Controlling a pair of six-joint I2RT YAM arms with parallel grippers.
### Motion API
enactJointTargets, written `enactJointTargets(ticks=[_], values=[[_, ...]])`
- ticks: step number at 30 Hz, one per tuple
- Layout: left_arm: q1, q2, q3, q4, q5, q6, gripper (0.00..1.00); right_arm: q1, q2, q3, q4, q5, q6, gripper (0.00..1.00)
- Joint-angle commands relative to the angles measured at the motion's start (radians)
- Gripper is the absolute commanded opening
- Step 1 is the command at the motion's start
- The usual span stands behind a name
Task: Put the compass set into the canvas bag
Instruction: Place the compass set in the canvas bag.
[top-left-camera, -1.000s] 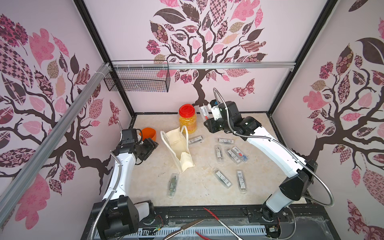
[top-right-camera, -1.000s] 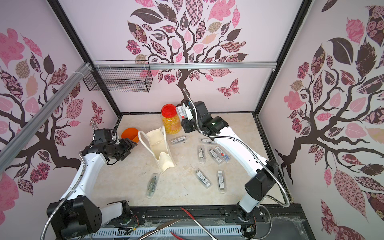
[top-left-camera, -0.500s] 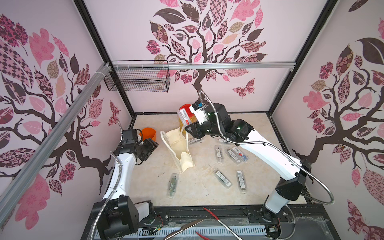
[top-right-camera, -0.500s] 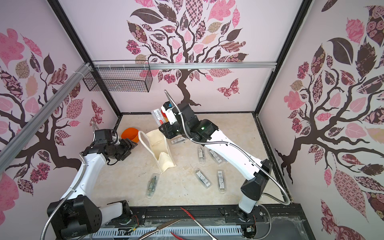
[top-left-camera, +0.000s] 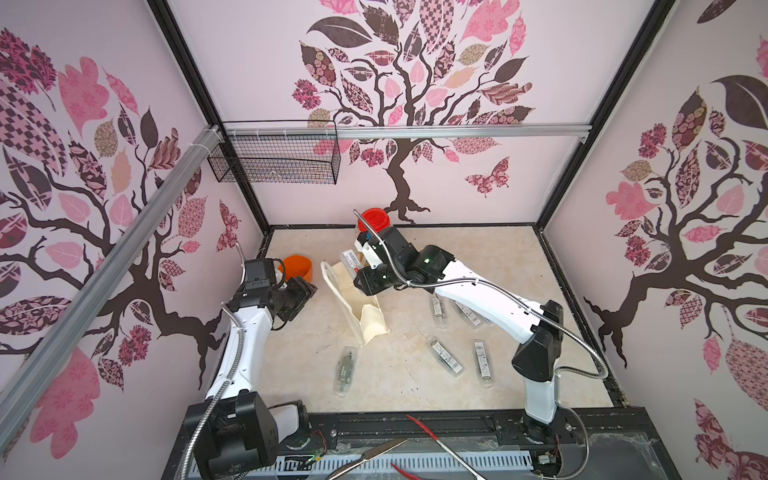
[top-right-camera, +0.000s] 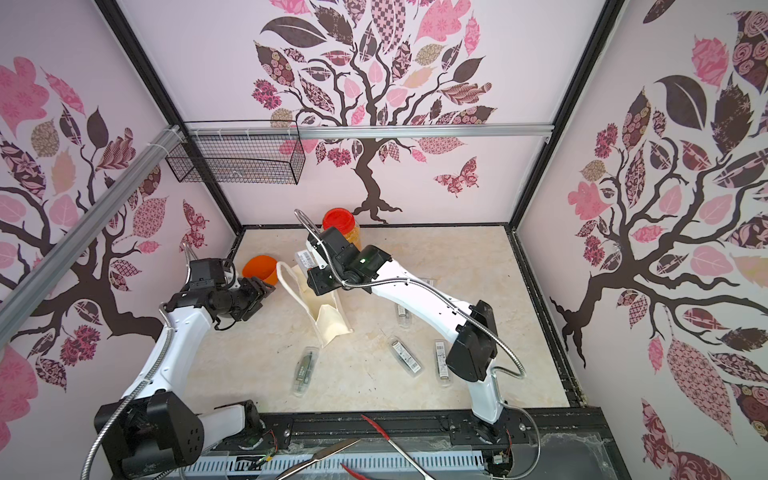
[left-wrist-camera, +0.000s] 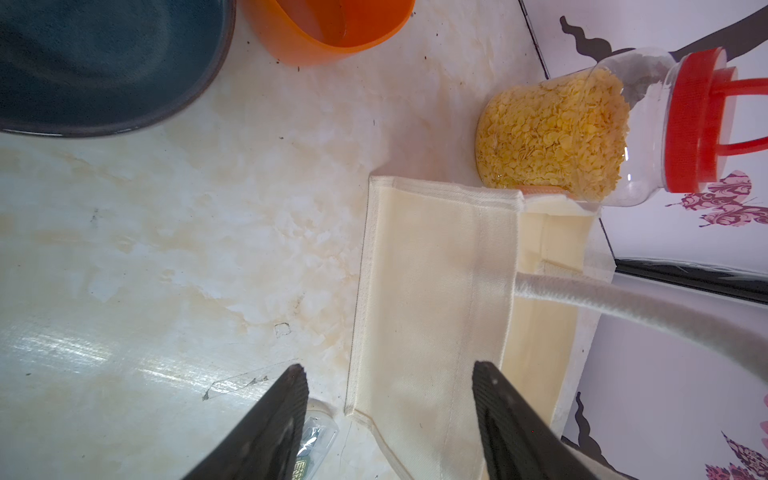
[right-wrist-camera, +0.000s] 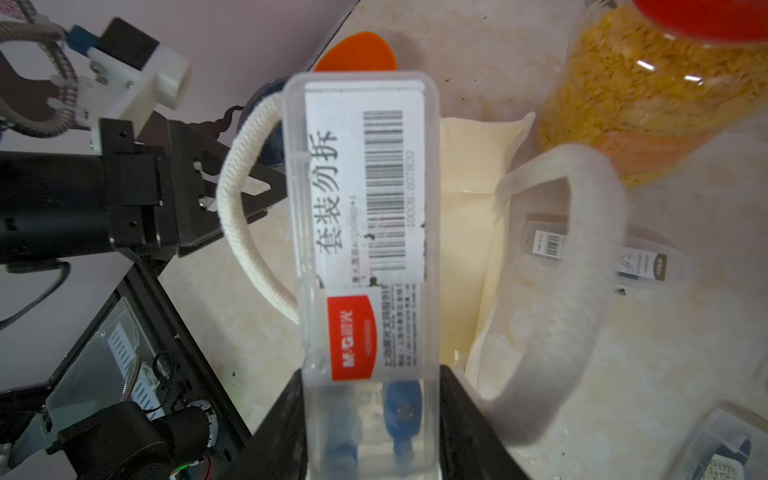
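Above canvas bag (top-left-camera: 370, 324), compass set (right-wrist-camera: 365, 232) grasped by right end effector (right-wrist-camera: 370, 382), left end effector (left-wrist-camera: 388, 370) released.

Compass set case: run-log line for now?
right gripper shut on clear plastic compass set case | over cream canvas bag | left gripper open, empty
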Motion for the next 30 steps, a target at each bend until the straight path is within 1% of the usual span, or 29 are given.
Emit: enactJointTargets(ticks=[1,5,8,15,23,30], values=[[-0.001,-0.023,-0.038,0.013,-0.005,0.003,0.67,0.009,0.062,0.06,-0.026,0.035,0.027,0.44],[-0.001,-0.025,-0.052,0.017,-0.01,0.004,0.67,0.026,0.121,0.112,-0.062,0.034,0.025,0.44],[-0.001,-0.025,-0.057,0.017,-0.014,0.009,0.67,0.032,0.146,0.12,-0.06,0.029,0.045,0.44],[-0.001,-0.045,-0.066,0.017,-0.016,0.012,0.67,0.032,0.2,0.134,-0.091,0.104,0.08,0.43],[-0.001,-0.052,-0.061,0.013,-0.016,0.021,0.67,0.038,0.268,0.15,-0.114,0.116,0.121,0.42],[-0.001,-0.033,-0.042,0.007,-0.031,0.03,0.67,0.04,0.336,0.253,-0.174,0.12,0.123,0.43]])
